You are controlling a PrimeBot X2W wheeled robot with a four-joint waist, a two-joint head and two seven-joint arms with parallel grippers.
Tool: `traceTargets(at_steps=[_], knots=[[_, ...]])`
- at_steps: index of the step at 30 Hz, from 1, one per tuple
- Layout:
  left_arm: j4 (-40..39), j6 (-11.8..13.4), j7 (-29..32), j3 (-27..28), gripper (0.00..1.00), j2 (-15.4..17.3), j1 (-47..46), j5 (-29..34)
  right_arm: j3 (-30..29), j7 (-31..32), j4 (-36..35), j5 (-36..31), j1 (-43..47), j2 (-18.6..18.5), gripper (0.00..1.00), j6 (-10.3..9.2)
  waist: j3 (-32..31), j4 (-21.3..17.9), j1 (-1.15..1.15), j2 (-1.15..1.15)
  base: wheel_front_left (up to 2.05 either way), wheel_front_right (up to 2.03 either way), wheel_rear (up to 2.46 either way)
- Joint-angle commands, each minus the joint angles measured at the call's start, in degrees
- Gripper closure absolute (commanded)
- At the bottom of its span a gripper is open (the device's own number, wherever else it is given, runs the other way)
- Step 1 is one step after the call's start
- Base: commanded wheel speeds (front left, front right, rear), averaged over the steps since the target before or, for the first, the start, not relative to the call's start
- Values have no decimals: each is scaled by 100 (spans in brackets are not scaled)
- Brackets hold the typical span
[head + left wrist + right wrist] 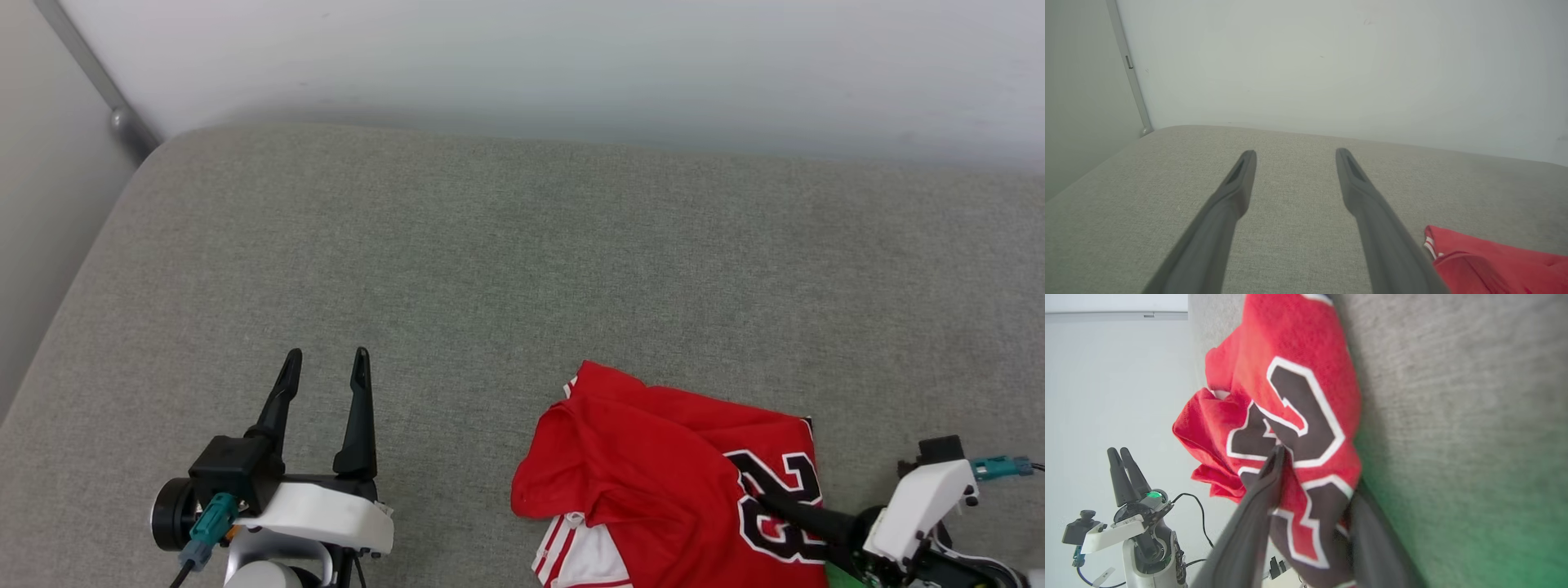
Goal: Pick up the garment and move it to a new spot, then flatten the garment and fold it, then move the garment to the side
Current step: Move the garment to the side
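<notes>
the grey fabric-covered surface [490, 245] carries the crumpled bright red jersey garment [653, 457] at the head view's lower right, unflattened and unfolded, so i judge the pickup barely begun. the right claw [1316, 473] straddles a fold at the black numerals, spread, not yet pinching. the left claw [326, 355] hangs spread, lower left. nothing here serves as a container.
</notes>
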Motion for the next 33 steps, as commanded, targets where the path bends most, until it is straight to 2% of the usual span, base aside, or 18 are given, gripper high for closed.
traceTargets(at_steps=[1, 5, 11, 12, 16, 21, 28, 33], knots=[[26, -17, -11, 31, 0, -39, -35, 51, 170, -89, 57, -18, -35, 52, 100, -7, -8, -11, 0, 0, 0, 0, 0], [101, -60, -11, 59, 0, -78, 28, 88, 543, -307, -201, -250, -78, -193, 100, -6, -134, -101, 0, 0, 0, 0, 0], [147, -104, -11, 123, 0, -128, 150, 117, 1611, -945, -856, -1147, -114, -790, 100, -6, -433, -394, 0, 0, 0, 0, 0], [147, -104, -11, 123, 0, -128, 150, 117, 1611, -945, -856, -1147, -114, -790, 100, -6, -433, -394, 0, 0, 0, 0, 0], [115, -105, -11, 180, 0, -167, 274, 133, 2343, -1171, -1283, -1679, -265, -1247, 100, -6, -584, -783, 0, 0, 0, 0, 0], [-5, -106, -10, 275, 0, -233, 352, 175, 2985, -1182, -1742, -2123, -633, -1740, 100, -5, -538, -1510, 0, 0, 0, 0, 0], [-209, -219, -11, 291, 0, -191, -31, 371, 3114, -1188, -2057, -2552, -1255, -2308, 100, -5, 186, -2533, 0, 0, 0, 0, 0], [-435, -320, 128, 173, 0, -7, -645, 608, 2757, -1501, -1839, -2693, -1678, -2610, 100, -6, 1033, -2917, 0, 0, 0, 0, 0]])
